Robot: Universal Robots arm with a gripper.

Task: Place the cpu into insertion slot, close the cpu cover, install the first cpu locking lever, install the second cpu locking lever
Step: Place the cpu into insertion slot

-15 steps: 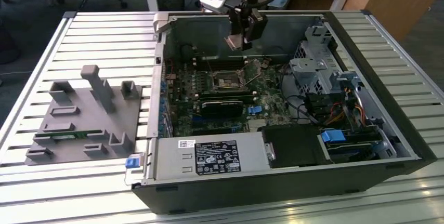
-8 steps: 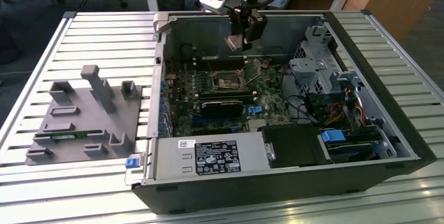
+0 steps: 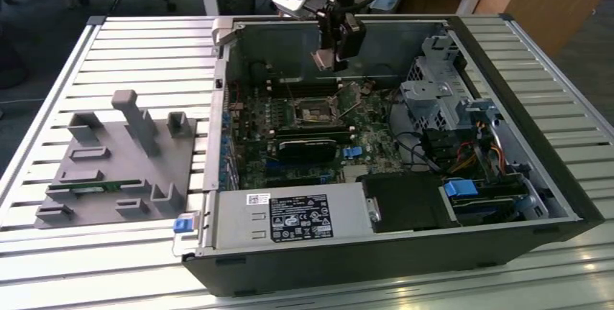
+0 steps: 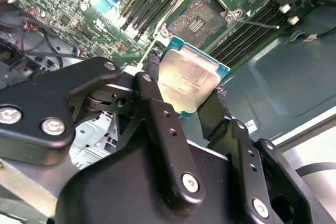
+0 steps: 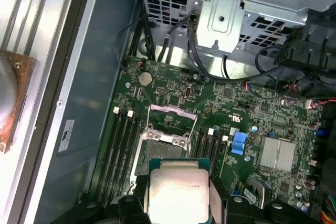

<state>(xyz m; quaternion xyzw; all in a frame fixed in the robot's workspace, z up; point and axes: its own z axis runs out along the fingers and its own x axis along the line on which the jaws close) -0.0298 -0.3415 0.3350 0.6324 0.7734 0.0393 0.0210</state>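
Note:
The cpu (image 4: 188,80), a flat square chip with a silver top and green edge, is clamped between the black fingers (image 4: 153,95) of my gripper (image 4: 185,98). In the exterior view the gripper (image 3: 329,58) hangs inside the open computer case, above and a little behind the insertion slot (image 3: 315,113). In both wrist views the slot (image 4: 202,17) lies bare on the motherboard, just beyond the held chip (image 5: 176,190). The cpu cover (image 5: 172,121), a silver frame, stands tipped up at the far edge of the slot (image 5: 157,156). A thin wire locking lever (image 4: 257,23) sticks out beside the slot.
Long black memory slots (image 4: 157,1) flank the socket. A metal drive cage (image 3: 436,94) with cables fills the exterior view's right side of the case. A grey power supply box (image 3: 287,218) sits at the front. A grey parts fixture (image 3: 115,159) rests on the slatted table (image 3: 144,44).

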